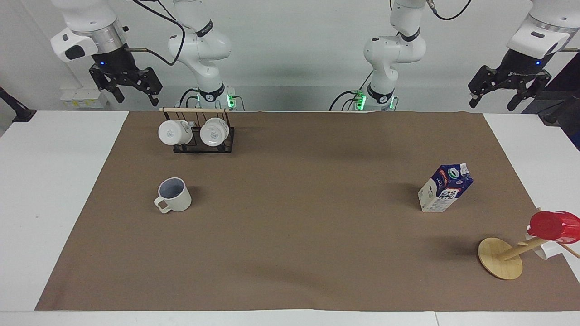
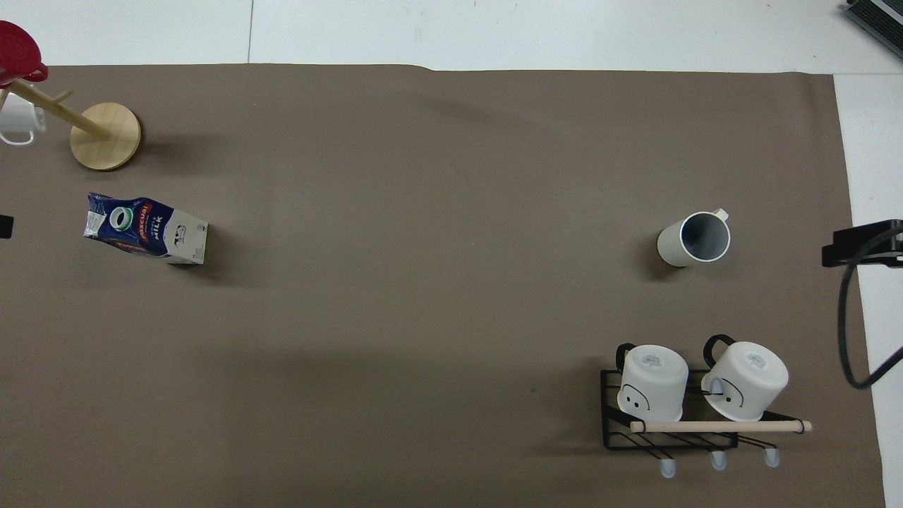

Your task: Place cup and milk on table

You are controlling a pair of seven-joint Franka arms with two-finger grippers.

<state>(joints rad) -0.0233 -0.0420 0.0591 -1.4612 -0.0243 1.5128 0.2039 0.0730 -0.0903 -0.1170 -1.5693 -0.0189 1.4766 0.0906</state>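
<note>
Cup (image 1: pixel 173 194) and milk (image 1: pixel 445 188) stand upright on my brown mat (image 1: pixel 299 226), well apart, each toward its nearer arm's end: right gripper (image 1: pixel 131 90) and left gripper (image 1: pixel 496 93) hang raised, spread, empty.

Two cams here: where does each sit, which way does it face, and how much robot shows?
Facing view: high across the table, looking at the robots; both arms show, right gripper and left gripper raised, open, empty, waiting.
Overhead view: high above the robots' end, looking steeply down; only dark gripper parts and a cable at the side edges.
Both show the cup, milk, rack and mug tree, half a turn apart.
</note>
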